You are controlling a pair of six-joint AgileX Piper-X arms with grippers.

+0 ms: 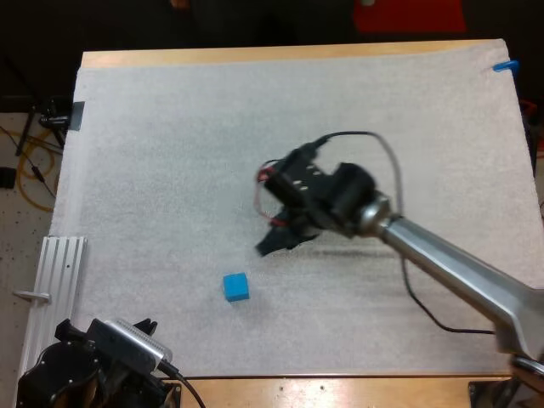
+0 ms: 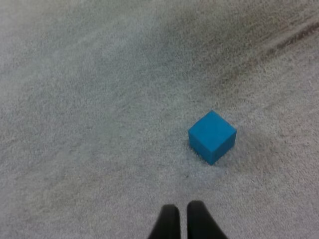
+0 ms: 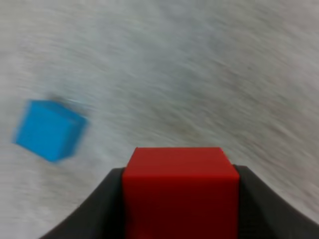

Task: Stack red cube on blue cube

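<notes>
Fingers [image 3: 99,211] of right hand [image 1: 274,240] tight around red cube [image 3: 181,191], arm [image 1: 450,263] angled down over mat [image 1: 170,153] near blue cube [image 1: 236,286].

The white mat [image 1: 170,153] looks like rough, fibrous cloth over a smooth wooden counter [image 1: 340,393]. The blue cube [image 1: 236,286] and red cube [image 3: 180,191] look smooth and matt, like plastic.

My counter [image 1: 255,56] is light wood with a white fuzzy mat [image 1: 170,170] over nearly all of it. Ribbed metal rail [image 1: 55,289] at its near-left edge. Pale floor [image 1: 21,217] on the left, yellow cable [image 1: 36,183] looped on it. Even light.
</notes>
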